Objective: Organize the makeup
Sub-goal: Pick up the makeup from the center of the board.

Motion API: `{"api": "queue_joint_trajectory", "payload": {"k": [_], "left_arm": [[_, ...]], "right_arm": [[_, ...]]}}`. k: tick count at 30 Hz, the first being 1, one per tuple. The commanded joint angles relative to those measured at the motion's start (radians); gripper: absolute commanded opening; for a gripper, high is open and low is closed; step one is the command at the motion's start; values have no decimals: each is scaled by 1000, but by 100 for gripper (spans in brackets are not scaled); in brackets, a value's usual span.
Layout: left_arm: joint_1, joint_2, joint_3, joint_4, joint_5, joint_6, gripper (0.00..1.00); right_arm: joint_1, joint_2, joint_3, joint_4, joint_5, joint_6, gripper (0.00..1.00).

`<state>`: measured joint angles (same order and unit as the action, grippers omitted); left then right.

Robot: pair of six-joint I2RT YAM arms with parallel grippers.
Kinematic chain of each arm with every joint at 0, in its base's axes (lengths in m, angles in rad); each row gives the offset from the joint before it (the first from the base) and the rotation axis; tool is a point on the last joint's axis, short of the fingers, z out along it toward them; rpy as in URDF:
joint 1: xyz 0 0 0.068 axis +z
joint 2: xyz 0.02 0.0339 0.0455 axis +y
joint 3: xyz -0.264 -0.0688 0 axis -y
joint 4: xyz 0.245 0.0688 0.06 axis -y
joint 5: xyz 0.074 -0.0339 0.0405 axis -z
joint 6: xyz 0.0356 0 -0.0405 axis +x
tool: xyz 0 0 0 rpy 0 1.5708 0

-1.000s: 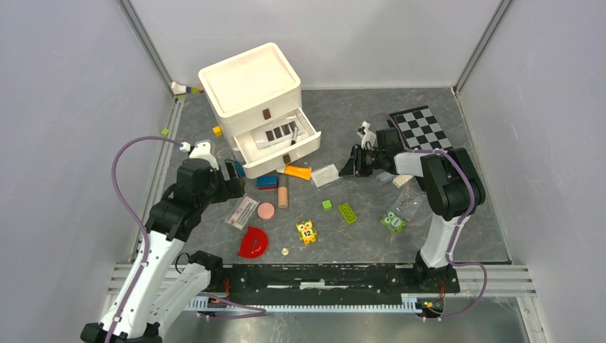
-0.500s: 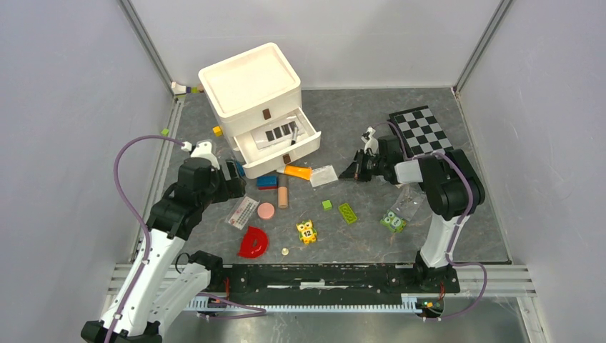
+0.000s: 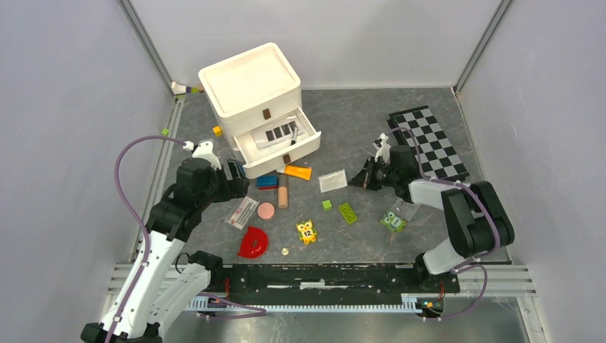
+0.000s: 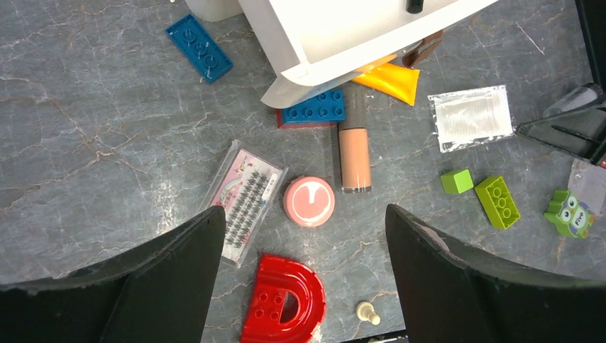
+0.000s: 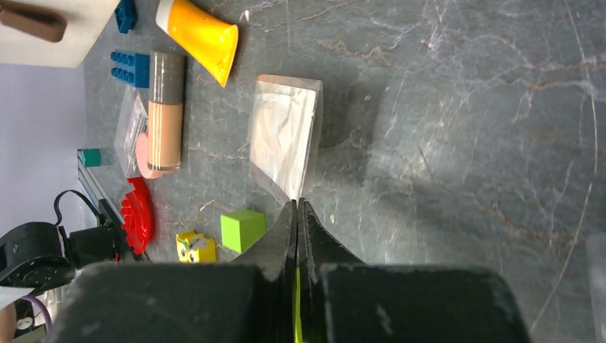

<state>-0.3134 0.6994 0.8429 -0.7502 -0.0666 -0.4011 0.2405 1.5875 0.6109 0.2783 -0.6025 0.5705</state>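
The orange tube (image 3: 296, 172), beige stick (image 3: 283, 191), round pink disc (image 3: 266, 211) and a flat lash packet (image 3: 242, 212) lie in front of the open drawer (image 3: 309, 143). A thin black pencil (image 3: 293, 131) lies in that drawer. My right gripper (image 3: 354, 180) is shut on one corner of a flat clear packet (image 3: 333, 181), low on the table; the right wrist view shows the jaws (image 5: 297, 204) closed on the packet (image 5: 284, 143). My left gripper (image 4: 305, 214) is open and empty above the pink disc (image 4: 309, 201) and lash packet (image 4: 245, 200).
The white drawer unit (image 3: 250, 86) stands at the back. A red half-ring (image 3: 253, 242), blue bricks (image 3: 267, 181), green bricks (image 3: 348, 212), a yellow owl (image 3: 306, 231) and a green owl (image 3: 392, 221) are scattered. A checkerboard (image 3: 427, 139) lies at the right, and another clear packet (image 3: 409, 206).
My right gripper has moved right and towards the near edge, dragging the clear packet a little with it. The left arm has not moved.
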Motion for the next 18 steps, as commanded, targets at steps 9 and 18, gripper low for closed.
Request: {"api": "queue_joint_trajectory", "payload": {"k": [9, 18], "left_arm": [[1, -1, -4, 45, 12, 12, 88], [1, 3, -4, 45, 11, 9, 88]], "right_arm": [[23, -326, -202, -62, 72, 4, 0], [45, -470, -305, -88, 102, 52, 0]]}}
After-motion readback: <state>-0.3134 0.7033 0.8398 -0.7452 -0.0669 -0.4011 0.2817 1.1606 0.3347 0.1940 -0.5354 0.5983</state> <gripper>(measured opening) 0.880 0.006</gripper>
